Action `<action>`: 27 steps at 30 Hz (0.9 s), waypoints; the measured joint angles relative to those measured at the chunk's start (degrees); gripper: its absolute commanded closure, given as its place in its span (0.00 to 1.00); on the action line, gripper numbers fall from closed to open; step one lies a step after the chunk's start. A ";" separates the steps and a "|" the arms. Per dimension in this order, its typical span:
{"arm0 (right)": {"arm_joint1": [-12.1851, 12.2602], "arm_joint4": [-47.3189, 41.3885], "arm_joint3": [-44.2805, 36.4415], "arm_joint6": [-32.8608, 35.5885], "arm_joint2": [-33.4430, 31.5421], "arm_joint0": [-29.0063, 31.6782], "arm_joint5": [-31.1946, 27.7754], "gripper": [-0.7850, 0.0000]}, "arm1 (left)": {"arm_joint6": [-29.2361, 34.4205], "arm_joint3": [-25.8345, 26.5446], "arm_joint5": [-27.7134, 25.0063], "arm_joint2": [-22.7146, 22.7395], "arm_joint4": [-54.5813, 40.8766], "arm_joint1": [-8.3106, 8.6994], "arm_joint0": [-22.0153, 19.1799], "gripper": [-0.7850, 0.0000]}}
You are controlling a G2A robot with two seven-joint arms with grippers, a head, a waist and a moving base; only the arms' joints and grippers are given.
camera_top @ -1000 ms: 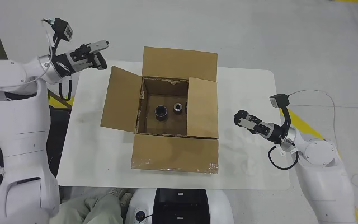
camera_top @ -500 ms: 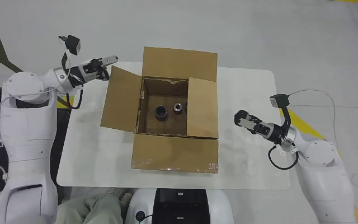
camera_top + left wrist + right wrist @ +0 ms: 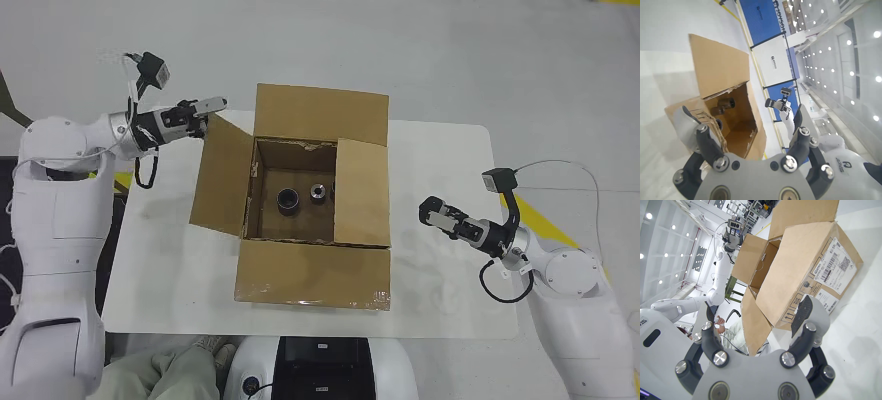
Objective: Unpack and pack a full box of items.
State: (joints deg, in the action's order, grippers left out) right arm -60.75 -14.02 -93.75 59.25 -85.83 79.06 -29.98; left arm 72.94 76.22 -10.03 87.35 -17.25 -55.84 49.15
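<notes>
Now I see the box [image 3: 310,270] mid-table [image 3: 160,270], flaps up, a dark ring [image 3: 288,201], a small metal part [image 3: 318,192] and a partly hidden third part inside. Left gripper [image 3: 215,103] spread wide at the left flap [image 3: 220,180] corner. Right gripper [image 3: 428,212] also spread, apart from the box.

One cardboard box [image 3: 310,272]; three parts inside: dark ring [image 3: 288,201], small metal cylinder [image 3: 318,192], one partly hidden under the right flap; one table [image 3: 440,290].

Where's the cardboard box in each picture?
Top view: box in the middle of the table.
Left wrist view: box right in front of the left gripper.
Right wrist view: box farther off, beyond the right gripper.
Shared landmark: the white table under it.
</notes>
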 measured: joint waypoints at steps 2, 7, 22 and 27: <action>0.00 0.00 0.00 0.00 0.00 0.00 0.00 0.00 | 0.76 0.26 -0.34 -0.57 -2.22 -0.07 -0.72 0.00; 0.00 0.00 0.00 0.00 0.00 0.00 0.00 0.00 | 1.67 1.00 -0.04 -2.65 -4.04 -0.21 -2.49 0.00; 0.00 0.00 0.00 0.00 0.00 0.00 0.00 0.00 | 1.74 1.39 -0.21 -14.95 -3.95 -1.95 -8.10 0.00; 0.00 0.00 0.00 0.00 0.00 0.00 0.00 0.00 | 1.44 0.90 -0.59 -18.93 -2.43 -2.60 -9.50 0.00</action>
State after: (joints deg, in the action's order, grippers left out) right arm -60.75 -14.02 -93.75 59.25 -85.83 79.06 -29.98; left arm 74.38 77.12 -10.62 68.42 -19.69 -58.43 39.65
